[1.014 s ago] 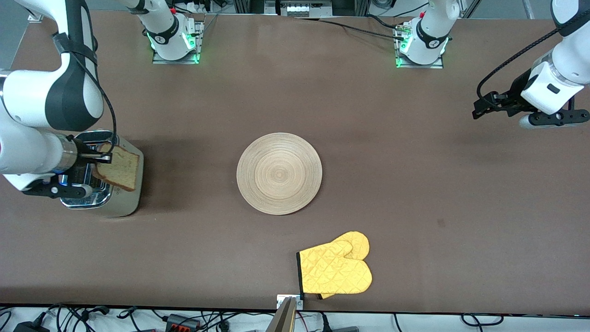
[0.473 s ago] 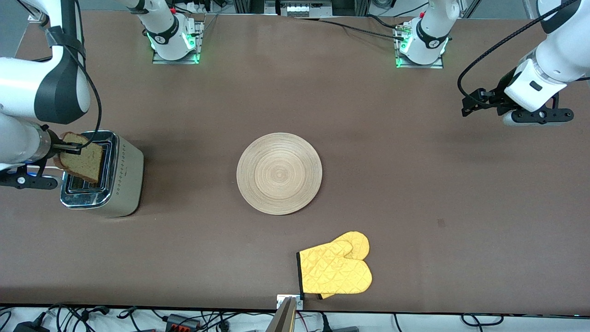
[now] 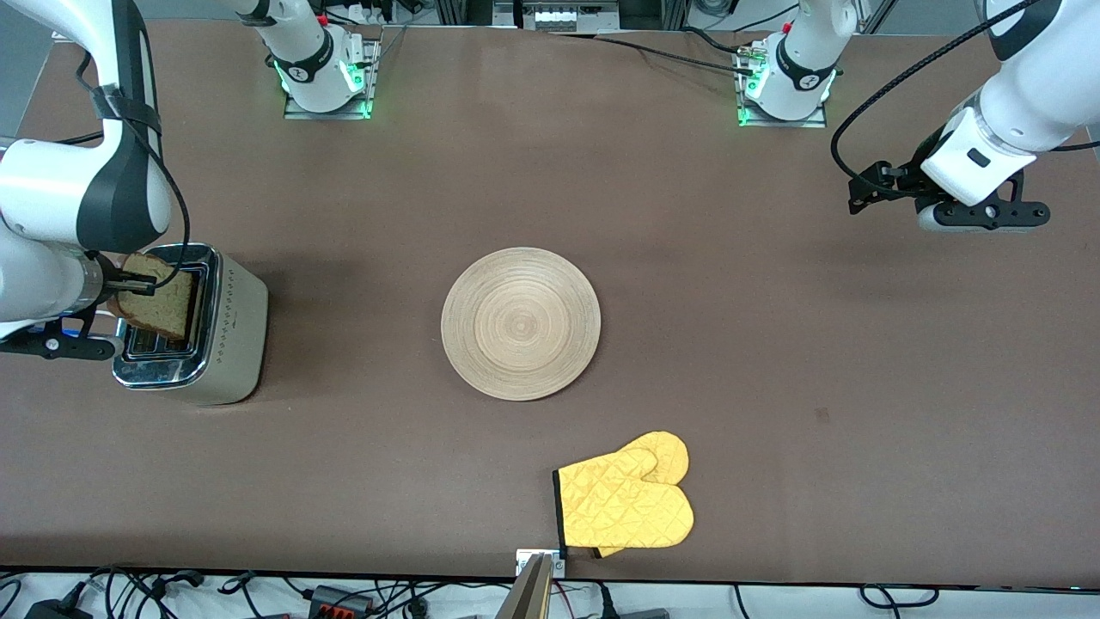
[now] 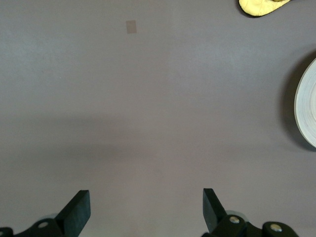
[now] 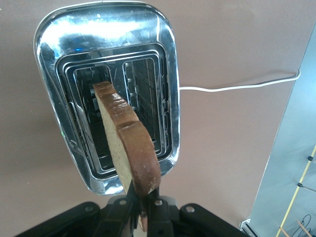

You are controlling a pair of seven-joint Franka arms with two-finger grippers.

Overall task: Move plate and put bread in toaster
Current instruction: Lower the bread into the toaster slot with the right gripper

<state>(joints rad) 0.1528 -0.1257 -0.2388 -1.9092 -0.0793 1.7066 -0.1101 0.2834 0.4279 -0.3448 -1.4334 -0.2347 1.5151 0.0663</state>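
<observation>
The silver toaster (image 3: 219,327) stands at the right arm's end of the table. My right gripper (image 3: 136,281) is shut on the bread (image 3: 163,303), a brown slice with a darker crust, and holds it edge-down over the toaster's dark slots. In the right wrist view the bread (image 5: 127,143) hangs above the toaster (image 5: 59,59), over the left of its two slots, pinched between my fingers (image 5: 142,202). The round light-wood plate (image 3: 521,323) lies at the table's middle. My left gripper (image 3: 859,193) is open and empty, up over bare table at the left arm's end; its fingertips (image 4: 79,210) show over bare table.
A yellow oven mitt (image 3: 626,502) lies near the table's front edge, nearer the front camera than the plate. The toaster's white cord (image 5: 237,86) runs off across the table. The plate's rim (image 4: 306,111) and the mitt's tip (image 4: 264,6) show in the left wrist view.
My right gripper has carried the bread from over the toaster's side to above its slots. My left gripper has drifted a little toward the middle of the table.
</observation>
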